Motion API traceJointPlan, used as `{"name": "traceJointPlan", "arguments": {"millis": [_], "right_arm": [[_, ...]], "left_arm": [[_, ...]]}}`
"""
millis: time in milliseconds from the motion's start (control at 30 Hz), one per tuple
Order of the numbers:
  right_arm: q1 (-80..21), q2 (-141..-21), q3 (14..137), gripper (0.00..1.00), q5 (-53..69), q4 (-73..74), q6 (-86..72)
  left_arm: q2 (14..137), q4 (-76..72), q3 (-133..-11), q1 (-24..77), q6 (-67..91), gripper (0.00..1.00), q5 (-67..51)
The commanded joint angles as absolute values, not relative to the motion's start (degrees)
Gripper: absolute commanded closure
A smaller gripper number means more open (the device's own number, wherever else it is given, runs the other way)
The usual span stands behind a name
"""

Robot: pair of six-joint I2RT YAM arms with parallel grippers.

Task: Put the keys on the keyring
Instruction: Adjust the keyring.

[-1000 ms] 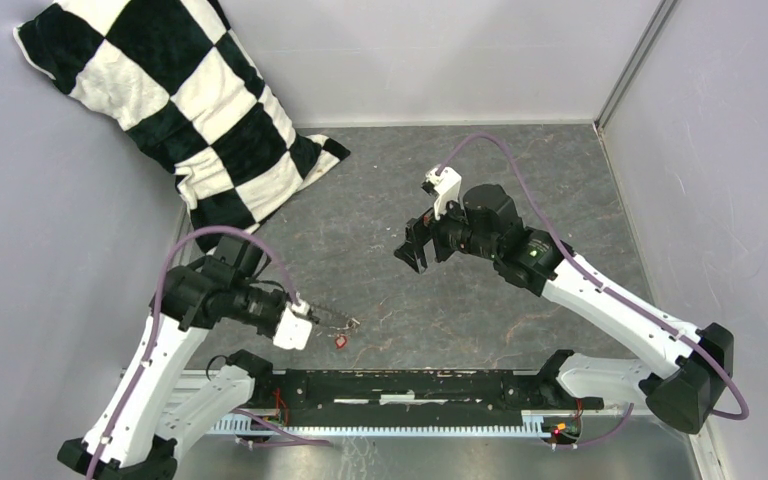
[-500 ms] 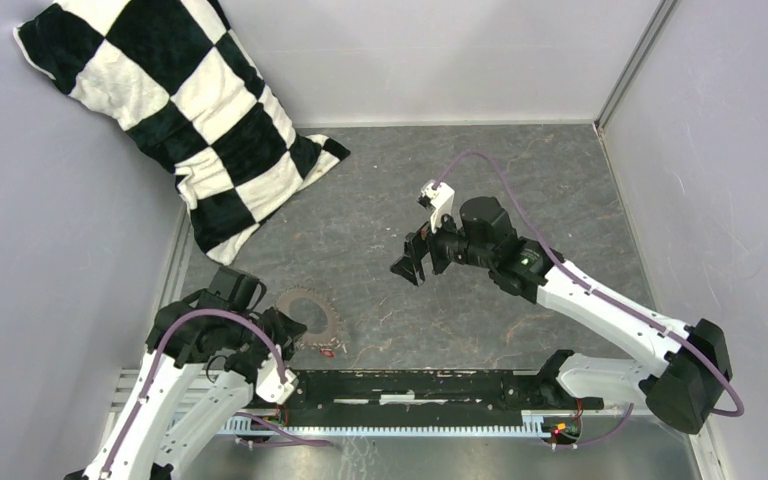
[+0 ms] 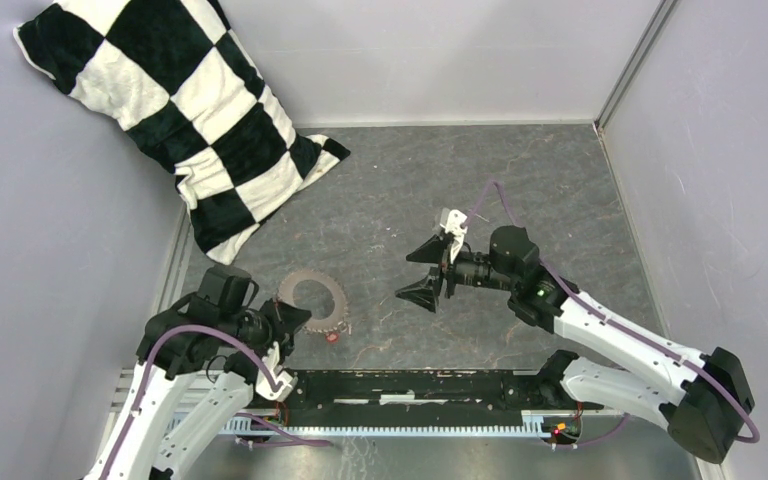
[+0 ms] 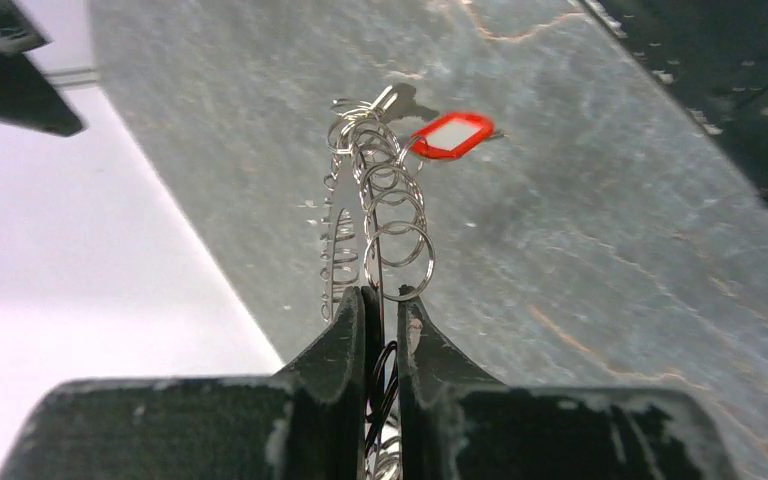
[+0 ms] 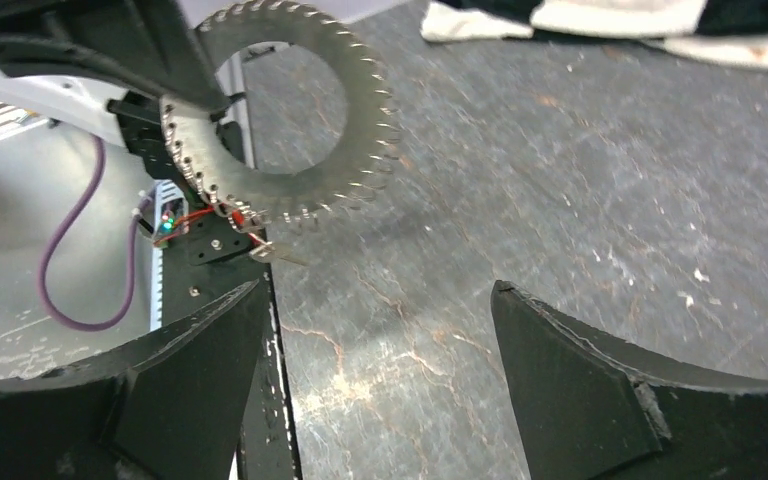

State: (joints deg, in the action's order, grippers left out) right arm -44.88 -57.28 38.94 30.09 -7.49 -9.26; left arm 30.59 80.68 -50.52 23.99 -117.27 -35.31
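Observation:
The keyring, a circle of many small silver rings, is held on edge by my left gripper near the table's near-left. In the left wrist view the gripper is shut on the ring chain, with the red tag at the far end hanging above the table. The right wrist view shows the keyring face-on, the red tag below it, and a tiny silver key beside the tag. My right gripper is open and empty, facing the keyring from the right, fingers wide.
A black-and-white checked pillow leans in the far-left corner. Grey walls close the table on the left, back and right. The black base rail runs along the near edge.
My left arm has turned the keyring, which now shows as a circle from above. My right arm has come down and nearer, its open gripper turned toward the keyring.

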Motion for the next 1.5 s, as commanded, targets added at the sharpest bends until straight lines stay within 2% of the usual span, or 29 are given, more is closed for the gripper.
{"name": "traceJointPlan", "arguments": {"millis": [0, 167, 433, 667, 1067, 1200, 1467], "right_arm": [[-45.6, -54.5, 35.0, 0.12, 36.4, -20.7, -10.0], [-47.7, -54.5, 34.0, 0.18, 39.7, -25.1, -10.1], [-51.3, -55.9, 36.7, 0.21, 41.6, -24.7, -6.3], [-54.7, -56.4, 37.2, 0.41, 36.3, -21.1, -0.5], [-55.0, -58.2, 39.9, 0.48, 33.7, -21.5, 2.5], [-55.0, -59.2, 40.8, 0.55, 35.7, -21.5, 1.8], [-55.0, -60.7, 41.2, 0.58, 37.8, -21.9, 0.4]], "left_arm": [[29.8, 70.0, -54.3, 24.1, -138.0, 0.98, -42.4], [28.7, 63.8, -54.6, 24.1, -135.1, 0.98, -46.5], [28.5, 62.3, -55.8, 24.2, -133.2, 0.98, -47.5], [27.3, 59.4, -55.9, 24.1, -131.8, 0.98, -48.0], [26.1, 59.3, -55.5, 24.1, -131.9, 0.98, -48.9], [25.7, 59.3, -55.2, 24.1, -131.8, 0.98, -48.9], [25.6, 59.3, -54.9, 24.1, -132.2, 0.98, -48.5]]}}
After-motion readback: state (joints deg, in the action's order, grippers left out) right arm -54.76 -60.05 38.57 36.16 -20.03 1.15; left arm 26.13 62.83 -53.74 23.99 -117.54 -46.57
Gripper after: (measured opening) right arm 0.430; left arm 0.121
